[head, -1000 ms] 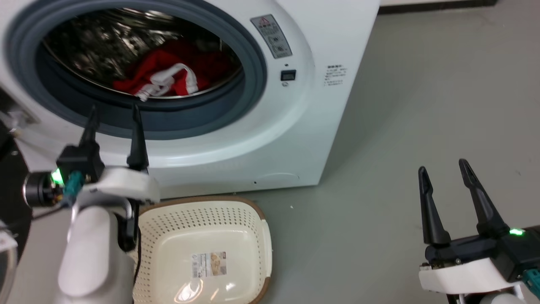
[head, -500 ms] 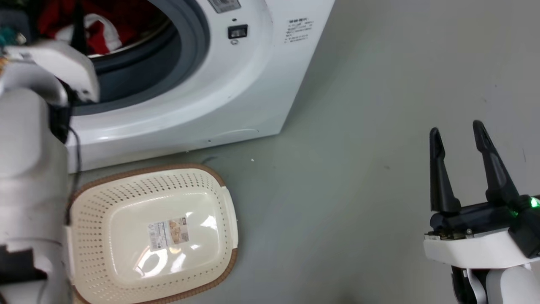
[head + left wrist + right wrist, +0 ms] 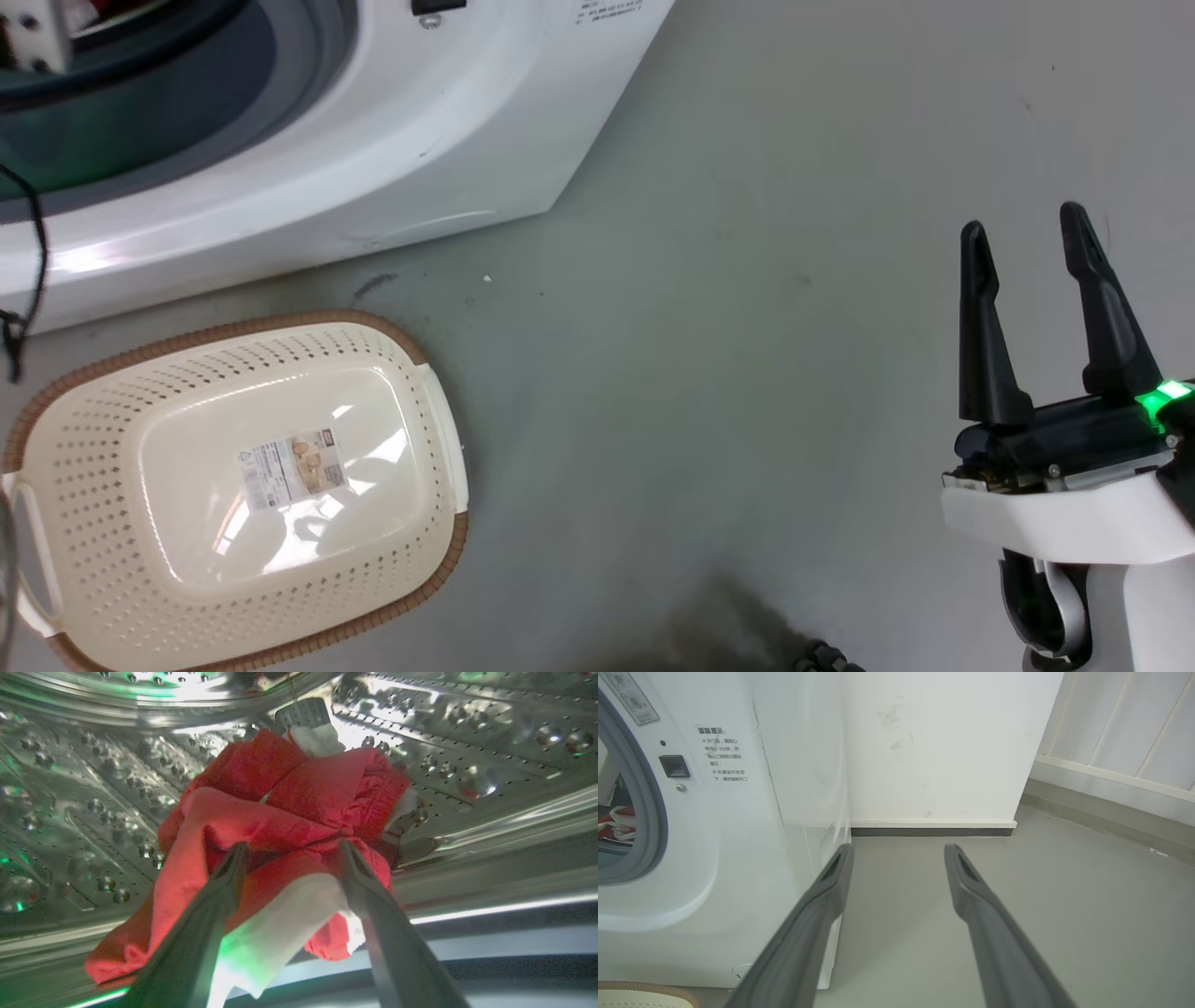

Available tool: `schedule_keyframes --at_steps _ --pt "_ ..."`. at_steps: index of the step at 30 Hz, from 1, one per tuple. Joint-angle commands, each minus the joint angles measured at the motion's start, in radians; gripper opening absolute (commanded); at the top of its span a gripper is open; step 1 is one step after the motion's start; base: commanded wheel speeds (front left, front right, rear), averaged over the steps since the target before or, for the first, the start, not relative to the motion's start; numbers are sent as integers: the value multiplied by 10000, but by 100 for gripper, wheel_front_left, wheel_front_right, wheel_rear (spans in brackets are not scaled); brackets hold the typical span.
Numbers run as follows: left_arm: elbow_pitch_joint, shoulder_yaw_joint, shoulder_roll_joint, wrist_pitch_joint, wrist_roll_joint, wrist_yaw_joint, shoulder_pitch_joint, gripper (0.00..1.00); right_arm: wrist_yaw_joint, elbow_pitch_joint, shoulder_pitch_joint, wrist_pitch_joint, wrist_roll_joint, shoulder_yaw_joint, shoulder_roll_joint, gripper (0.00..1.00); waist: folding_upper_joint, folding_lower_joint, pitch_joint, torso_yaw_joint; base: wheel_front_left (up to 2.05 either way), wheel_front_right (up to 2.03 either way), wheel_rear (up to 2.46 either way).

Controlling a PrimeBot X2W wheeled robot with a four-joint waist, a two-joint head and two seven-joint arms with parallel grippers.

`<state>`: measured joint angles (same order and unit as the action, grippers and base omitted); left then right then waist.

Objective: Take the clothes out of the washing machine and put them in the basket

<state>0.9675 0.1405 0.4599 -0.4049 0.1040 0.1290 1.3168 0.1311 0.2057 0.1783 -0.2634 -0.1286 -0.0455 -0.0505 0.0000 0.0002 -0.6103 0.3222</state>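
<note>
1. Right tool (image 3: pixel 1023 222) is hovering released, fingers spread, over bare floor (image 3: pixel 747 373), well apart from everything.
2. Basket (image 3: pixel 84 467) is sitting empty on the floor just in front of the washing machine (image 3: pixel 420 140). Risk: a dangling garment could be landing outside the rim if let go early.
3. Grey door seal (image 3: pixel 654 826) is forming a lip between the drum and the basket. Risk: trailing fabric could be catching on it during the pull-out.
4. Left tool (image 3: pixel 293 847) is sitting inside the drum (image 3: pixel 93 788), released, fingers straddling the clothes (image 3: pixel 289 793), with white trim lying between them. Risk: closing here may be pinching only the trim, leaving the bundle slipping or part of it staying behind.
5. Around: a black cable (image 3: pixel 41 252) is hanging across the machine front near the basket and might be snagging the load. Nothing is covering the basket mouth.
</note>
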Motion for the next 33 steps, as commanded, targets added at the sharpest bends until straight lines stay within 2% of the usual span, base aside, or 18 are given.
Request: schedule_keyframes --at_steps 1,6,12,22,23,24,29,33 --pt "40 84 130 -346 184 -3 350 100 -7 80 203 -21 -50 -13 5 100 0 -2 -329 148 0 0 0" --pt "161 589 509 -2038 588 -1 1258 100 -7 193 443 -21 -151 -136 5 100 0 -2 -884 240 0 0 0" --pt "113 896 787 -3364 738 0 2034 100 -7 338 761 -21 -316 -204 5 100 0 -2 -1527 374 0 0 0" --pt "8 1129 1002 -3866 732 -17 2084 100 -7 379 940 -21 -488 -301 5 100 0 -2 -1870 550 0 0 0" --pt "18 1148 1022 -3877 762 -16 2042 24 -7 372 936 -21 -478 -316 5 100 0 -2 -1861 560 0 0 0" --pt "10 1163 1032 -3874 792 -14 2005 0 -7 370 932 -21 -464 -313 5 100 0 -2 -1847 563 0 0 0" --pt "-107 1263 1093 -3479 1013 -3 1807 0 -7 370 913 -21 -335 -244 5 100 0 -2 -1613 494 0 0 0" --pt "-226 1190 997 -2310 1289 -13 1510 0 -7 283 833 -21 -187 -191 5 100 0 -2 -1178 314 0 0 0"
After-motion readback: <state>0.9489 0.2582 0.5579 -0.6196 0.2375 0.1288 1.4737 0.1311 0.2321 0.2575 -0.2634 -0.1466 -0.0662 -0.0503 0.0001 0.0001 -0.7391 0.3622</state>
